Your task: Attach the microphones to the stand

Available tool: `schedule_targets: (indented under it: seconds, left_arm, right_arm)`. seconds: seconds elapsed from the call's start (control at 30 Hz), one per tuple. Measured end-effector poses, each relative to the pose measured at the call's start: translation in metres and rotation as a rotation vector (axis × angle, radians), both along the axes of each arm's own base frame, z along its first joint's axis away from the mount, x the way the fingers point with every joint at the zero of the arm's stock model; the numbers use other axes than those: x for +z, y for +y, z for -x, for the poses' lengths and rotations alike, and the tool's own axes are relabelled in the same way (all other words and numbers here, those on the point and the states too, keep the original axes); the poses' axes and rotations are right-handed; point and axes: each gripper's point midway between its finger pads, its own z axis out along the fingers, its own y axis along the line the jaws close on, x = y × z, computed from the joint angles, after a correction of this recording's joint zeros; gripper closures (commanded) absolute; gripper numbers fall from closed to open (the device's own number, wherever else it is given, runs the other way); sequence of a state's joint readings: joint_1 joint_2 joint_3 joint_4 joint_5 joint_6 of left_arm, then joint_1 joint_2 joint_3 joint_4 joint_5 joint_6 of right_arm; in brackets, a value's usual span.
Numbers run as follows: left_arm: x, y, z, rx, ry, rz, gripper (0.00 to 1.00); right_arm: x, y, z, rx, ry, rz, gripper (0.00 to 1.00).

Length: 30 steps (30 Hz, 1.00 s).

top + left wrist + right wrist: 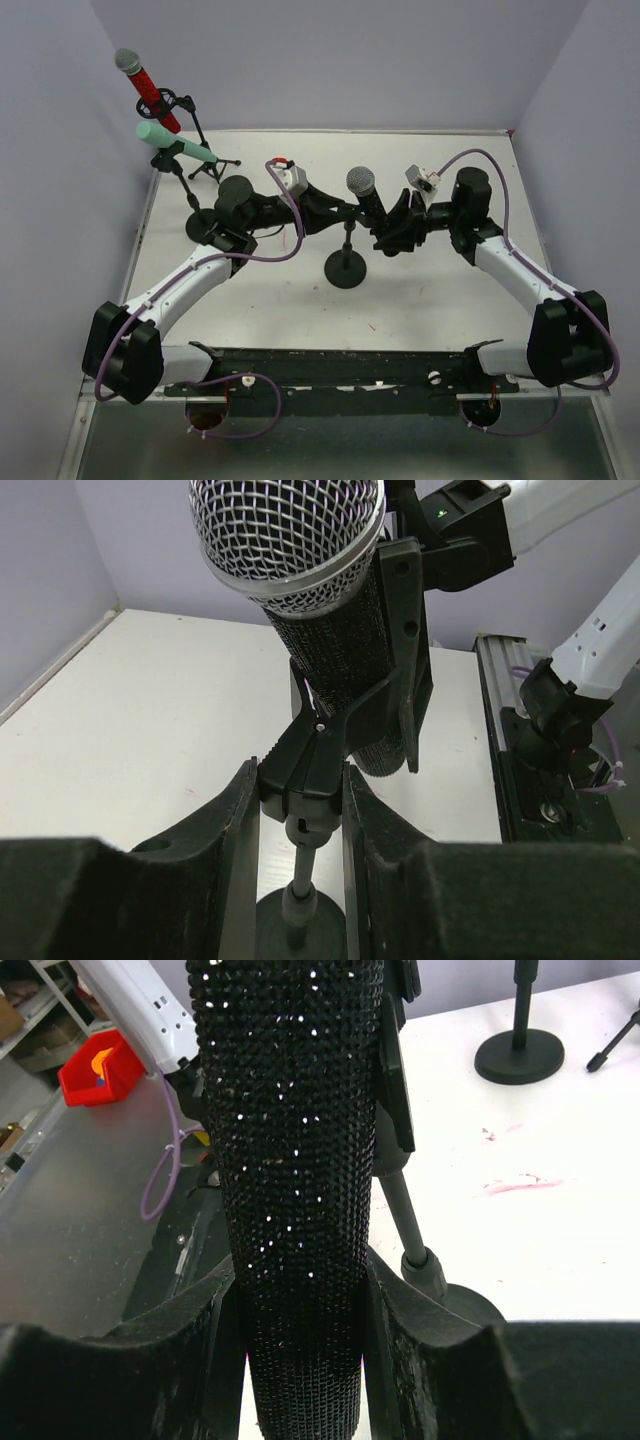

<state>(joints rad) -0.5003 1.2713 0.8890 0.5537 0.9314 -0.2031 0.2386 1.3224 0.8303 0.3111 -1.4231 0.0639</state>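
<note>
Now R pincer (pixel 300 1300) on black mic (pixel 290 1110)

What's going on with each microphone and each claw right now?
red microphone: clipped in place at back left, tilted.
mint-green microphone: clipped in place beside it, tilted.
black microphone: held at the clip.
left gripper: shut on the clip.
right gripper: shut on the black microphone.

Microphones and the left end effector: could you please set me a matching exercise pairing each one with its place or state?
1 red microphone
2 mint-green microphone
3 black microphone
4 left end effector

A held by the right end effector
B clamped on the stand clip
C clipped highest, far left
D clipped just below the red one

Pairs: 1-C, 2-D, 3-A, 4-B
</note>
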Motion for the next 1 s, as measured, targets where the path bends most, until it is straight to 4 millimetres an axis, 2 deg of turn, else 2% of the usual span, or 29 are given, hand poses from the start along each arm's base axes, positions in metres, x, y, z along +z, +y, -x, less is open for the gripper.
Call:
schedule_targets:
  seconds: [0.77,1.0]
  left_arm:
    - [-0.002,0.000,-0.007,0.210,0.087,0.073,0.82]
    - [-0.002,0.002,-0.006,0.236,0.097,0.094,0.78]
  right_arm:
    - [-0.010,0.025,-0.018,-0.050,0.001,-0.015,0.84]
    - [-0.010,0.032,-0.019,-0.064,-0.002,-0.019,0.80]
